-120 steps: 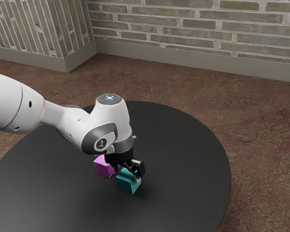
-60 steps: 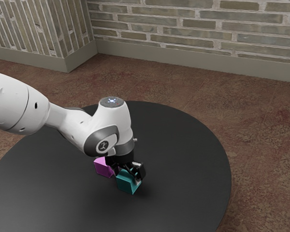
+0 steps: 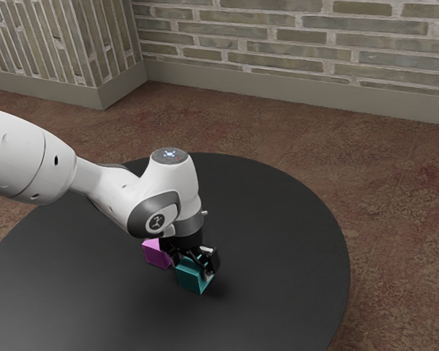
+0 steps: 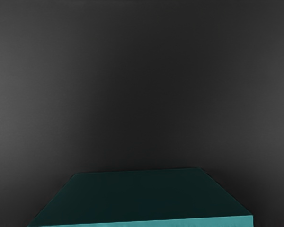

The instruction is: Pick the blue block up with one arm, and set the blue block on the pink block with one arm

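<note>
The blue block [image 3: 191, 281], teal in colour, rests on the round black table [image 3: 278, 219] near its middle. Directly behind it toward the exterior view's left lies the pink block [image 3: 154, 253], partly hidden by my hand. My gripper [image 3: 194, 265] is low over the blue block, open, with its black fingers [image 3: 209, 261] straddling the block's top. In the wrist view the blue block's top face [image 4: 142, 196] sits just under the hand, with bare table surface [image 4: 142, 85] beyond it.
The two blocks stand almost touching each other. Brown carpet floor [image 3: 366, 168] surrounds the table, and brick walls [image 3: 293, 44] run along the back. The table's rim [image 3: 344, 292] lies well to the exterior view's right of the blocks.
My hand has sunk a little lower, bringing the fingers down around the blue block. Neither block has moved.
</note>
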`<action>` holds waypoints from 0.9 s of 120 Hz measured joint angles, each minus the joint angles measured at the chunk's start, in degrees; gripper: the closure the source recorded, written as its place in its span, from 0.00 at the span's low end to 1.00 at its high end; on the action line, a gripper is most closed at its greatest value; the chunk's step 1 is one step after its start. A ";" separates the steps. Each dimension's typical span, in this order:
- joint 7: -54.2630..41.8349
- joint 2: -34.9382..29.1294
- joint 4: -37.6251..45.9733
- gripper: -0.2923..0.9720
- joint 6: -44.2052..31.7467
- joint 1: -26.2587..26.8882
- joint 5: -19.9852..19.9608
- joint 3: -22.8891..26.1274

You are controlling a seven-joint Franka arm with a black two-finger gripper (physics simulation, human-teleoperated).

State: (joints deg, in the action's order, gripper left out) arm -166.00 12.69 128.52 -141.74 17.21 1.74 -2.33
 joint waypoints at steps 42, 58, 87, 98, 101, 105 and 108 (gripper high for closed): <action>0.00 0.11 0.06 0.23 -0.04 -0.16 -0.02 -0.01; 0.00 0.77 0.01 0.23 -0.23 -0.15 -0.04 0.04; 0.00 0.89 -0.07 0.23 -0.87 -0.16 0.01 0.04; 0.00 0.78 -0.03 0.23 -1.02 -0.16 -0.01 0.04; 0.00 0.64 -0.02 0.23 -1.03 -0.16 -0.02 0.04; 0.00 0.51 -0.01 0.23 -1.05 -0.16 -0.03 0.04; 0.00 0.45 -0.01 0.23 -1.06 -0.16 -0.04 0.04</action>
State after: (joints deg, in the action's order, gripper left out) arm -166.00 13.14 128.51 -142.81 17.06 1.70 -2.29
